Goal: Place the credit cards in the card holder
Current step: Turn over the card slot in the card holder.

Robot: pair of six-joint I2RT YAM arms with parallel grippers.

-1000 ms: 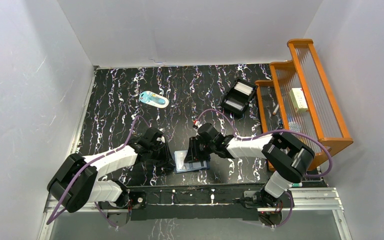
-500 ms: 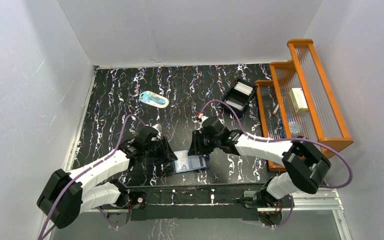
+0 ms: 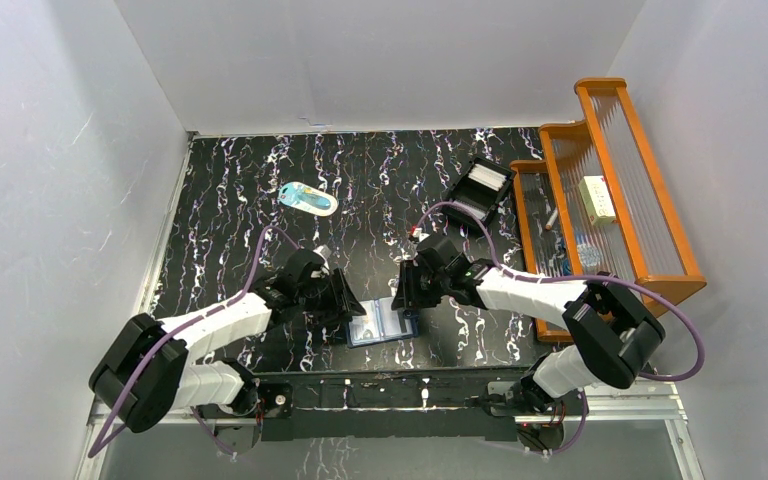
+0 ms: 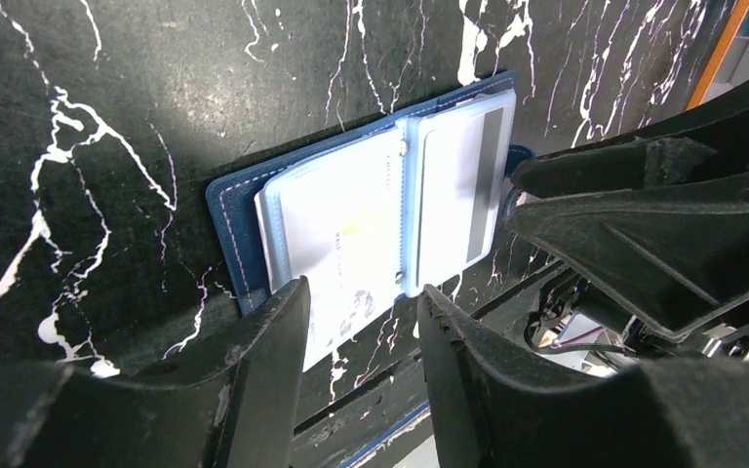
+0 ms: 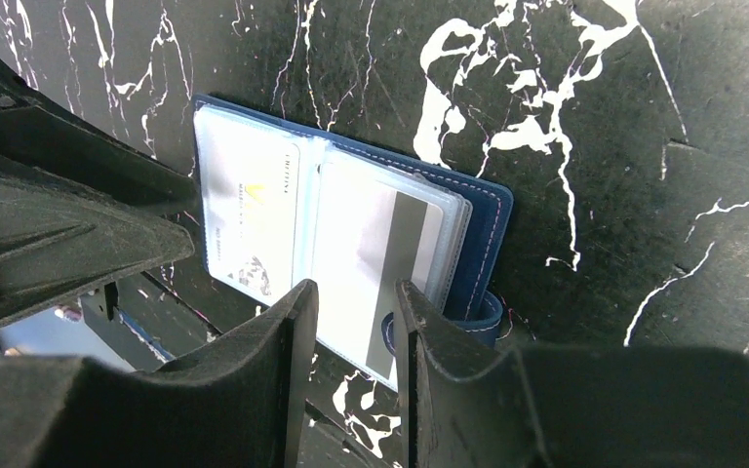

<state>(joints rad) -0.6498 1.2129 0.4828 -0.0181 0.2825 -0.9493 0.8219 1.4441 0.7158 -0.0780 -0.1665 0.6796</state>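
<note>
At the near edge of the black, white-veined table (image 3: pixel 230 200), just ahead of the arm bases, the navy-blue card holder (image 3: pixel 382 322) lies opened flat, with its pale-blue lining and clear pockets facing up. The left gripper (image 3: pixel 345 300) stands at the holder's left side and the right gripper (image 3: pixel 405 295) at its right, the two heads close to each other over it.

In the left wrist view, the left gripper (image 4: pixel 361 292) has its fingers (image 4: pixel 263 361) parted by a moderate gap, with nothing clamped between them. Beyond the tips lies the card holder (image 4: pixel 371 214). Its left pocket holds a white card (image 4: pixel 336 234) with small print, whose near end projects past the cover's edge. Whether the fingertips touch the card cannot be told.

In the right wrist view, the right gripper (image 5: pixel 354 292) shows a narrower gap between its fingers (image 5: pixel 263 380), also with nothing held. In the right pocket of the card holder (image 5: pixel 351 224) sits a striped card (image 5: pixel 380 263), white with a grey band, whose near end likewise projects toward the fingertips.

Farther back, left of centre, lies a pale-blue-and-white oval item (image 3: pixel 309 198). To the right stands a black box tray (image 3: pixel 478 193) with white contents. An orange wooden rack (image 3: pixel 610 190) stands along the right edge.
</note>
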